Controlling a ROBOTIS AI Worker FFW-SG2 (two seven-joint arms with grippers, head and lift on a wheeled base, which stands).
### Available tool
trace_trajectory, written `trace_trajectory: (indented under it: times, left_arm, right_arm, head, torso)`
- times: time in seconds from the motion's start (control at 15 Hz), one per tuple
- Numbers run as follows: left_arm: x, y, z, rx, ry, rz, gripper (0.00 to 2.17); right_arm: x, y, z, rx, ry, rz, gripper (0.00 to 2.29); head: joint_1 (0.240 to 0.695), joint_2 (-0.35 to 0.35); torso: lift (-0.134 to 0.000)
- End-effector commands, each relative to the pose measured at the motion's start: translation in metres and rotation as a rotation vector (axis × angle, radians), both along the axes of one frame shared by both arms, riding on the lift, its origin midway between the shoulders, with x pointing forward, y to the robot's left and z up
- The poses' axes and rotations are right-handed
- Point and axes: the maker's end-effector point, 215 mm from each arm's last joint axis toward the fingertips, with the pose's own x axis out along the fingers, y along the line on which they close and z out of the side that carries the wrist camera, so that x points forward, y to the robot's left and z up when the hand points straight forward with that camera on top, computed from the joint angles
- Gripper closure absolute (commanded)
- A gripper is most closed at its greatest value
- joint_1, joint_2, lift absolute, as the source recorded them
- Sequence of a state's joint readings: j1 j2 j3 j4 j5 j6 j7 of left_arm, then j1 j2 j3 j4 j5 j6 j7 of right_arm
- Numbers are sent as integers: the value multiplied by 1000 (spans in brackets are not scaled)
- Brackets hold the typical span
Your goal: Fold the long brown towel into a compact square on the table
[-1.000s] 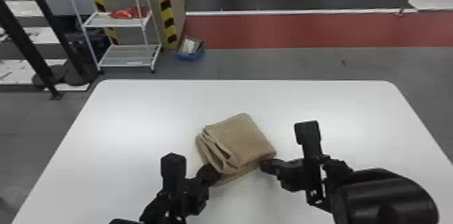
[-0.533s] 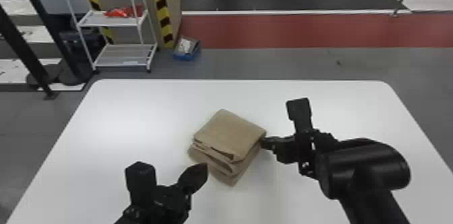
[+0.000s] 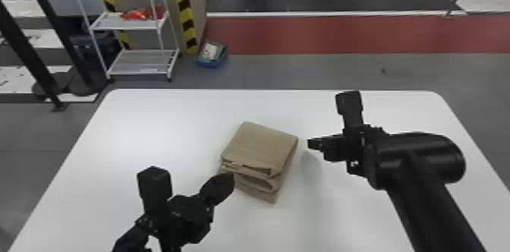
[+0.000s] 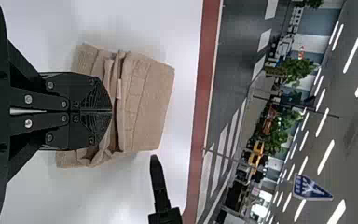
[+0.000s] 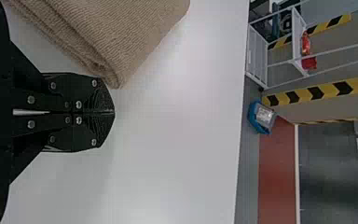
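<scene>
Brown towel [image 3: 260,145], folded squarish, edges layered; on white table [image 3: 151,129]

A hand could pass across the white table [image 3: 159,129] between the towel [image 3: 260,145] and the far edge, or along the open stretch left of it. The folded stack blocks the middle. The left gripper [image 3: 230,181] crowds its near left corner. Only a slim gap separates it from the right gripper [image 3: 312,144], whose arm [image 3: 428,202] obstructs the right side.
</scene>
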State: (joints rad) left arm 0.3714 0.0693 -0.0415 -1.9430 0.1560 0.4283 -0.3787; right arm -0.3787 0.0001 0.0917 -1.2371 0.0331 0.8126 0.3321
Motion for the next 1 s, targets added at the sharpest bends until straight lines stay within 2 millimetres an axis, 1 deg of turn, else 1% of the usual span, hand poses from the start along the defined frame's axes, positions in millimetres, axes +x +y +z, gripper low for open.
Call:
trace_trajectory:
  times: [0.0, 0.07, 0.2, 0.27, 0.33, 0.4, 0.47, 0.53, 0.6, 0.67, 0.73, 0.8, 0.87, 0.93]
  left_arm:
    - [12, -5, -5, 0, 14, -12, 1946]
    - [16, 0, -7, 2, 15, -4, 1946]
    - [28, 18, -5, 16, -2, 37, 1946]
    - [36, 29, -4, 22, -15, 63, 1946]
    - [45, 44, -5, 32, -16, 99, 1946]
    - [52, 57, -5, 33, -20, 125, 1949]
    - [59, 73, -3, 31, -33, 164, 1946]
    - [64, 92, 1, 32, -58, 203, 1946]
    - [66, 107, -1, 25, -54, 233, 1946]
    - [66, 123, -1, 20, -54, 259, 1946]
    - [68, 131, 0, 21, -64, 274, 1946]
    - [74, 132, 3, 25, -78, 276, 1946]
    - [80, 129, 4, 21, -82, 269, 1946]
    - [81, 128, 6, 21, -87, 268, 1946]
  right_arm:
    - [-19, 2, 5, 59, 12, -12, 2250]
    - [-20, 9, 23, 81, -49, 2, 2250]
    - [-21, 28, 62, 132, -203, 65, 2250]
    - [-23, 36, 73, 146, -256, 92, 2250]
    - [-27, 40, 72, 152, -255, 104, 2250]
    - [-29, 45, 72, 156, -269, 119, 2246]
    - [-35, 53, 64, 150, -271, 137, 2250]
    - [-45, 66, 53, 145, -268, 166, 2250]
    - [-52, 76, 43, 136, -265, 188, 2250]
    - [-60, 91, 32, 124, -259, 224, 2250]
    - [-66, 102, 19, 88, -260, 257, 2250]
    - [-70, 107, 11, 61, -260, 277, 2250]
    - [-74, 109, 3, 48, -248, 287, 2246]
    - [-78, 115, 0, 44, -245, 303, 2250]
  head:
    - [695, -5]
    - [695, -14]
    - [695, -7]
    - [695, 6]
    - [695, 38]
    - [695, 55]
    - [695, 71]
    - [695, 87]
    - [695, 103]
    - [695, 124]
    - [695, 147]
    - [695, 194]
    - [695, 215]
    - [695, 229]
  torso:
    - [-57]
    - [-57]
    - [-57]
    - [-57]
    - [-57]
    - [-57]
    - [-57]
    - [-57]
    - [-57]
    - [-57]
    - [-57]
    - [-57]
    - [-57]
    - [-57]
